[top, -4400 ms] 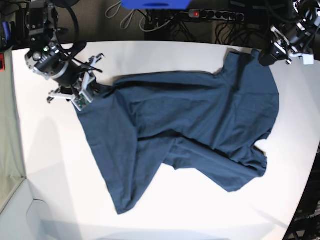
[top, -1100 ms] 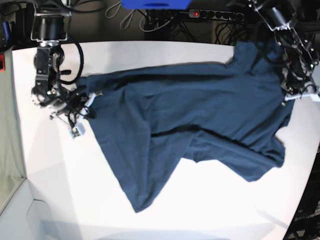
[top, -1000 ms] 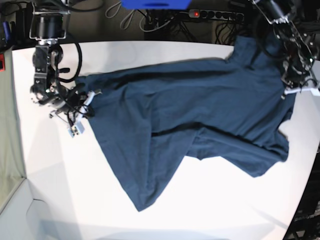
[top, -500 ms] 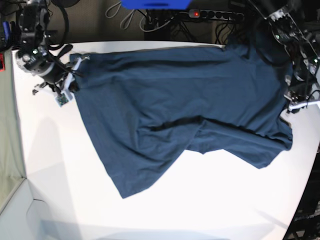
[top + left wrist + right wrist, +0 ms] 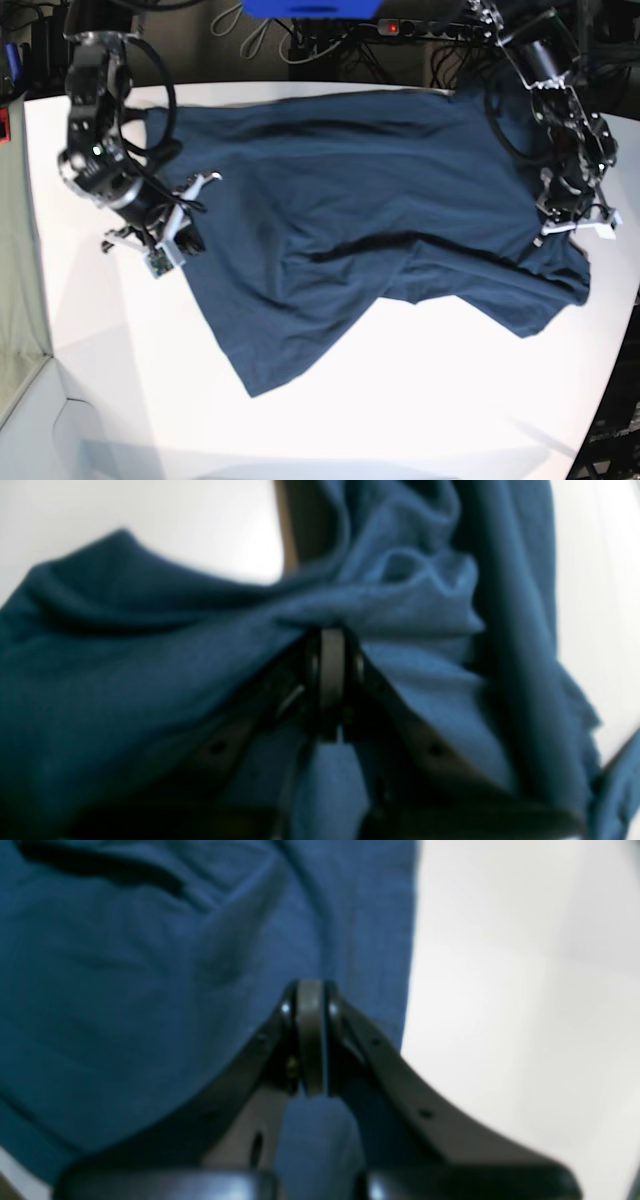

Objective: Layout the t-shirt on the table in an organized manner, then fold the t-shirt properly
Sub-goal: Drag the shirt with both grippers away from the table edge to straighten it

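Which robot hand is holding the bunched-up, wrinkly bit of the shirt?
The left hand: the t-shirt puckers into folds right at its tips. The right hand pinches a smoother stretch near the shirt's edge.

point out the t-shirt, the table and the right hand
t-shirt (image 5: 380, 210), base view, middle of the spread body
table (image 5: 420, 400), base view, bare near part of the top
right hand (image 5: 311, 990), right wrist view, closed fingertips pinching cloth

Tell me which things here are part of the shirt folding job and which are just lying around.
Part of the job:
- t-shirt
- table
- left gripper, shut on the t-shirt
- right gripper, shut on the t-shirt

Lying about, behind the table:
- power strip
- loose cables
- blue object
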